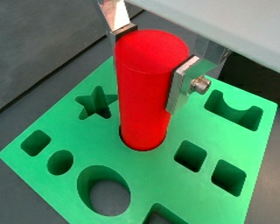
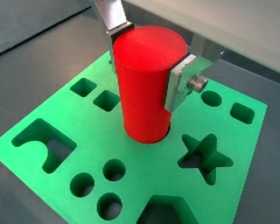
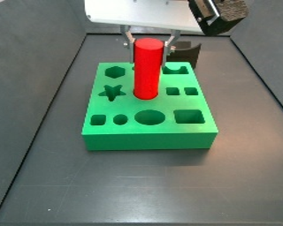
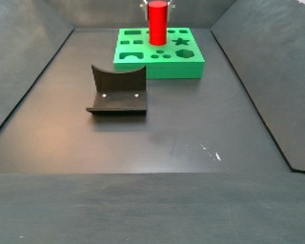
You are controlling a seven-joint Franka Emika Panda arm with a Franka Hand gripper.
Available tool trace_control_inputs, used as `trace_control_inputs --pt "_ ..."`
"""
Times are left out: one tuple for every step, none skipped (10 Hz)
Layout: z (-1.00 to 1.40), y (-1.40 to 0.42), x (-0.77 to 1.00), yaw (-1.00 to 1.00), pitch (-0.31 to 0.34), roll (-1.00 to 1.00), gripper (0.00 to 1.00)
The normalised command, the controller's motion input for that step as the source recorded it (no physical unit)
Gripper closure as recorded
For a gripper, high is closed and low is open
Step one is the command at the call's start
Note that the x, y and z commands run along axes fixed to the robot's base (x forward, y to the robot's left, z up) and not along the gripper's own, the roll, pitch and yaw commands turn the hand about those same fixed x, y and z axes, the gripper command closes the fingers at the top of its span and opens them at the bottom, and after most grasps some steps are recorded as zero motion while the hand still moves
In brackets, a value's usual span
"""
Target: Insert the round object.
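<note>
The round object (image 1: 146, 87) is a tall, bright red cylinder standing upright on the green block (image 1: 149, 171). Its lower end sits in a hole near the block's middle. It shows in both wrist views (image 2: 149, 83) and both side views (image 3: 148, 66) (image 4: 156, 24). My gripper (image 1: 152, 59) is shut on the cylinder near its flat top, one silver finger on each side. The gripper also shows in the other views (image 2: 152, 58) (image 3: 149, 40) (image 4: 156, 5). The green block (image 3: 150, 137) lies flat on the dark floor.
The block has several open holes, among them a star (image 1: 95, 103) and a large round one (image 3: 148, 116). The fixture (image 4: 117, 92) stands on the floor apart from the block (image 4: 181, 67). Dark walls rise around the floor.
</note>
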Motion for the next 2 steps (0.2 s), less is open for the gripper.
trace_control_inputs --pt "0.0 0.0 0.0 0.0 0.0 0.02 1.0" --pt "0.0 0.0 0.0 0.0 0.0 0.0 1.0"
